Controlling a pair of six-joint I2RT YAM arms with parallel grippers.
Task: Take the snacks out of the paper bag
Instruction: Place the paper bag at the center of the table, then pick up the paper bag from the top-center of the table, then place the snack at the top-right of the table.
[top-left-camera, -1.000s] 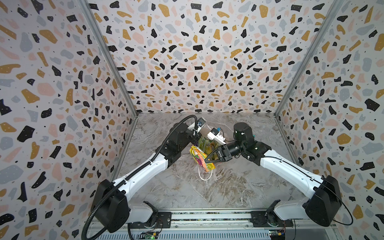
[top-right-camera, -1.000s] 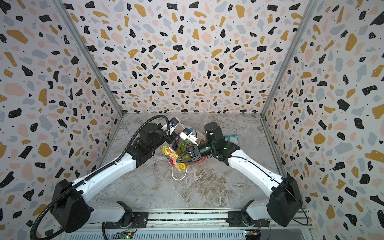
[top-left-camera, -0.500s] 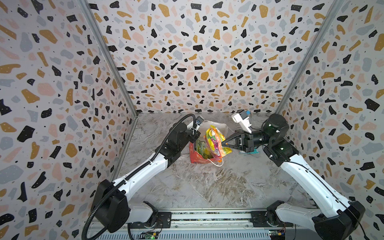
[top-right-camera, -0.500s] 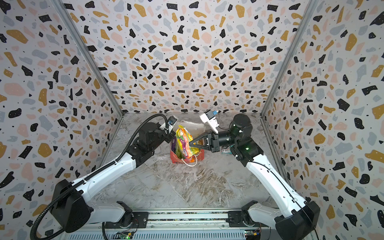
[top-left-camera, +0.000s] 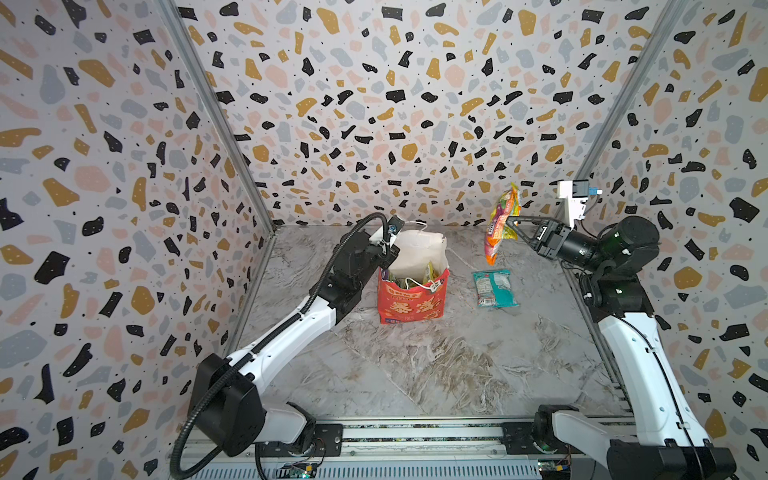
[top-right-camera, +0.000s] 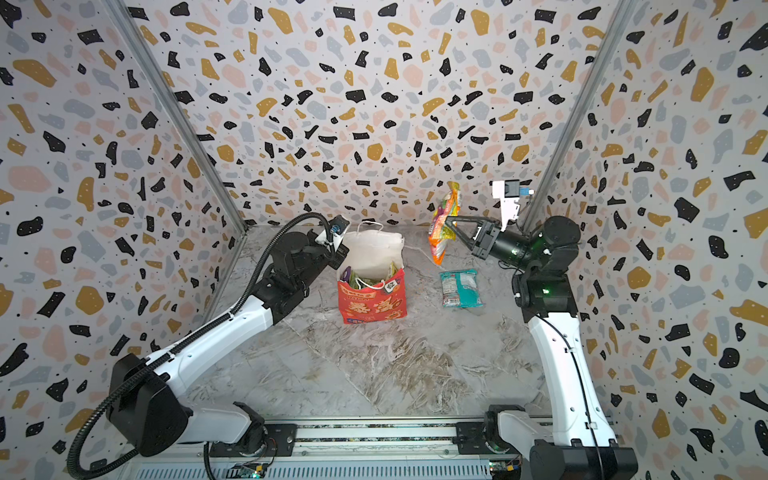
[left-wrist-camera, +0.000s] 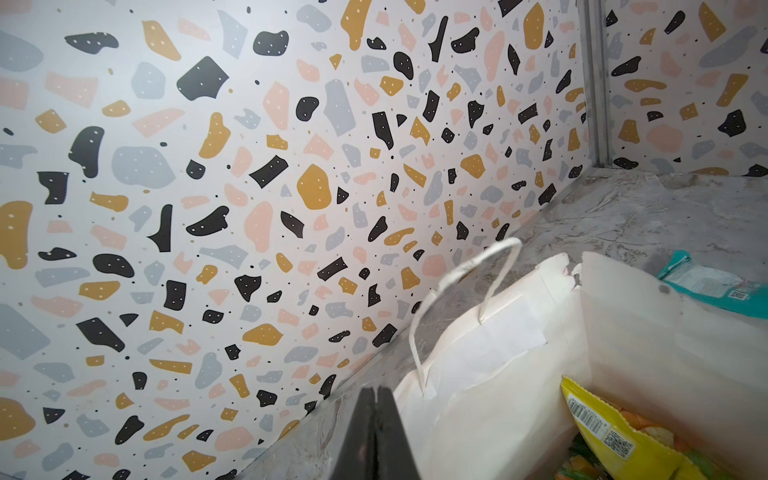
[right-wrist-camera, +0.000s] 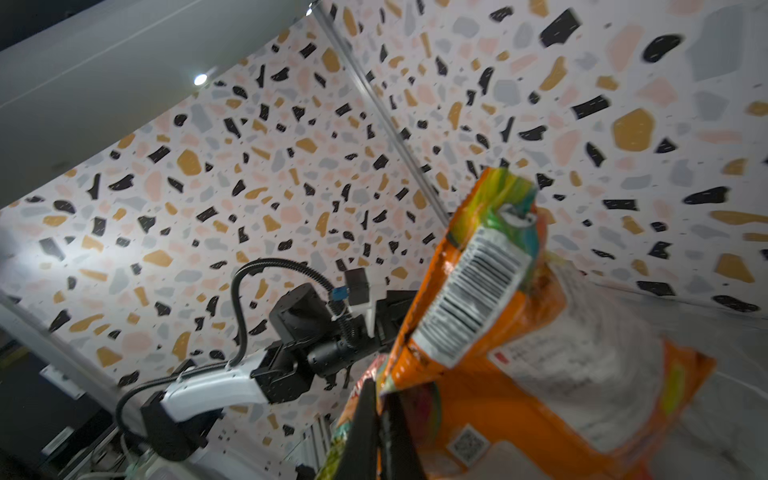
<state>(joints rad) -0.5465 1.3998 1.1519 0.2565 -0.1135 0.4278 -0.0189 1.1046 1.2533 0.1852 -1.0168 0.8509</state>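
My right claw (top-left-camera: 513, 223) is closed on the orange packet (top-left-camera: 500, 226), gripping it at one side edge. The packet hangs upright in the air at the far right, clear of the counter (top-left-camera: 415, 374). In my right wrist view its barcode faces me just past the claw's tips (right-wrist-camera: 380, 395). Below it and a little nearer, the teal packet (top-left-camera: 495, 288) lies flat on the counter, right of the bag (top-left-camera: 411, 307) and apart from it. My left claw (left-wrist-camera: 376, 392) is closed too, fingers pressed together right at the bag's left rim; I cannot tell whether any paper is caught between them. The bag stands upright at mid-counter, mouth open and white lining showing, with a cord handle (left-wrist-camera: 496, 248) arching up at its far rim. Inside, a yellow packet (left-wrist-camera: 615, 432) leans toward the right wall, a purple packet (top-right-camera: 345, 275) sits at the left, and more wrappers lie between them, too crowded to tell apart.
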